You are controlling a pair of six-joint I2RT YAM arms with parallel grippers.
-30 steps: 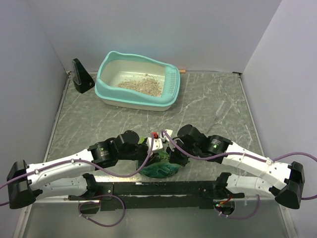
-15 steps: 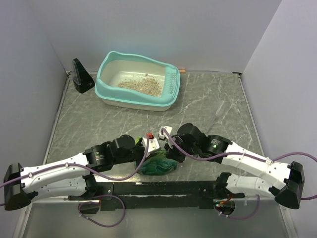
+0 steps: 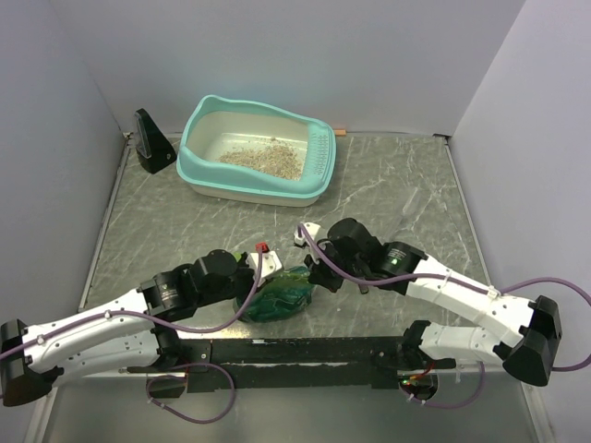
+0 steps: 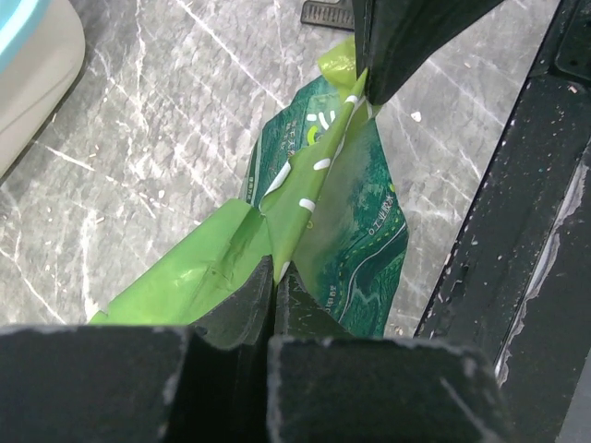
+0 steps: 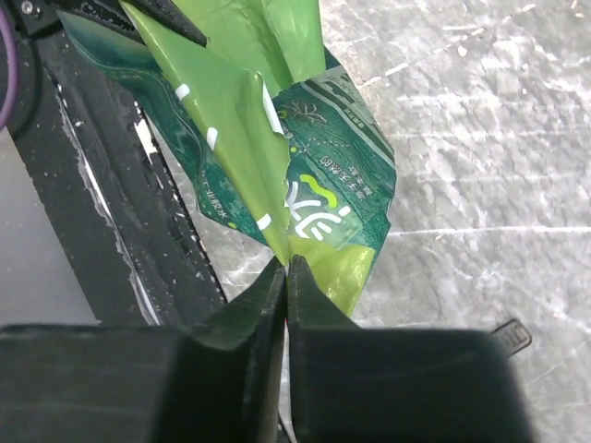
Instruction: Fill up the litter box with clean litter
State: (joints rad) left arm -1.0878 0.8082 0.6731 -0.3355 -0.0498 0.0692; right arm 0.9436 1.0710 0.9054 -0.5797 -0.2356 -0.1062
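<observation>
The litter box (image 3: 205, 173), turquoise-rimmed and cream inside, stands at the back of the table. A patch of clean litter (image 3: 263, 160) lies on its floor. A green printed pouch (image 3: 277, 300) hangs stretched between both grippers near the table's front. My left gripper (image 4: 274, 273) is shut on one edge of the pouch (image 4: 351, 221). My right gripper (image 5: 287, 264) is shut on the opposite edge of the pouch (image 5: 305, 157). In the top view the left gripper (image 3: 261, 281) and right gripper (image 3: 312, 275) flank the pouch. A corner of the litter box (image 4: 28, 65) shows in the left wrist view.
A black wedge-shaped stand (image 3: 152, 140) sits left of the litter box by the left wall. A black rail (image 3: 305, 351) runs along the table's near edge, just below the pouch. A small orange piece (image 3: 341, 131) lies by the back wall.
The left gripper has shut on the pouch and drawn back to the left. The pouch has shifted left with it, and the right arm has followed up and leftward.
</observation>
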